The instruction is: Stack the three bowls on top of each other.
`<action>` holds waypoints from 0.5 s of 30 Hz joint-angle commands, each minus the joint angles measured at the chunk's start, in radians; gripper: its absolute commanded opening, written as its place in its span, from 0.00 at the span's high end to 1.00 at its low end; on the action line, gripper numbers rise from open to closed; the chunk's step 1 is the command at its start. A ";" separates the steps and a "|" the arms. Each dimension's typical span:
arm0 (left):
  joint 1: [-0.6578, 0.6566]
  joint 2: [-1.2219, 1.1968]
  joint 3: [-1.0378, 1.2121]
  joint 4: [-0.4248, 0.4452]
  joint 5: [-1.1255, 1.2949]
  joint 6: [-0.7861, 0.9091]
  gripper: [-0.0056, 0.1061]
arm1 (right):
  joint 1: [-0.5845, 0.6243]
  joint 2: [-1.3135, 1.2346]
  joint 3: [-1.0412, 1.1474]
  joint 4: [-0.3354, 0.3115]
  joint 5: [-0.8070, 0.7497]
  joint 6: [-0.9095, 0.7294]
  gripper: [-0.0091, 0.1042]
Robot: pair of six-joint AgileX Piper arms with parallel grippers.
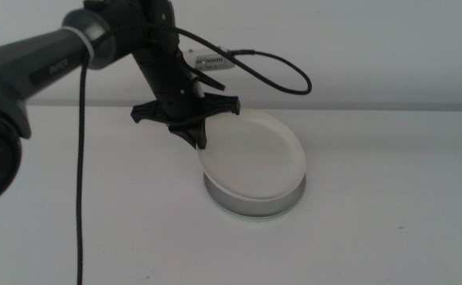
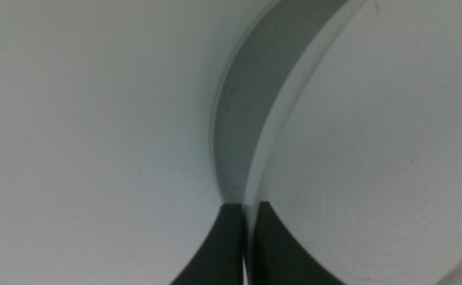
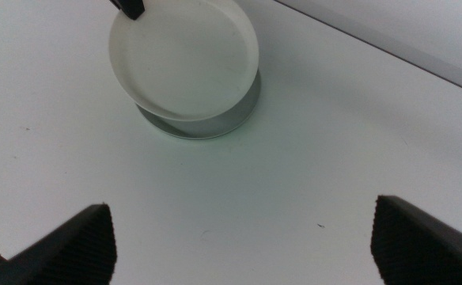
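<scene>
My left gripper [image 1: 198, 138] comes in from the left and is shut on the left rim of a white bowl [image 1: 251, 154]. The bowl is tilted: its held edge is raised and its far-right edge rests on a grey bowl [image 1: 255, 207] standing on the table beneath it. In the left wrist view the jaws [image 2: 251, 210] pinch the white bowl's [image 2: 373, 158] thin rim, with the grey bowl's [image 2: 255, 95] inside showing past it. My right gripper [image 3: 243, 210] waits open and apart from the bowls. From there the white bowl [image 3: 183, 59] covers most of the grey bowl [image 3: 215, 127].
The white table [image 1: 373, 237] stretches around the bowls. A black cable [image 1: 79, 174] hangs from the left arm down to the front edge. A small grey camera [image 1: 211, 62] sits on the arm's wrist.
</scene>
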 commanded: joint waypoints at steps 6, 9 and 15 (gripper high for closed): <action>-0.009 0.042 -0.012 -0.027 0.046 -0.020 0.96 | 0.001 0.000 -0.005 -0.004 0.096 -0.001 0.16; -0.011 0.060 -0.012 -0.027 0.027 -0.020 0.96 | 0.001 0.000 -0.005 0.006 0.096 -0.001 0.16; -0.011 0.089 -0.012 -0.021 -0.013 -0.018 0.92 | 0.001 0.000 -0.005 0.012 0.094 -0.001 0.16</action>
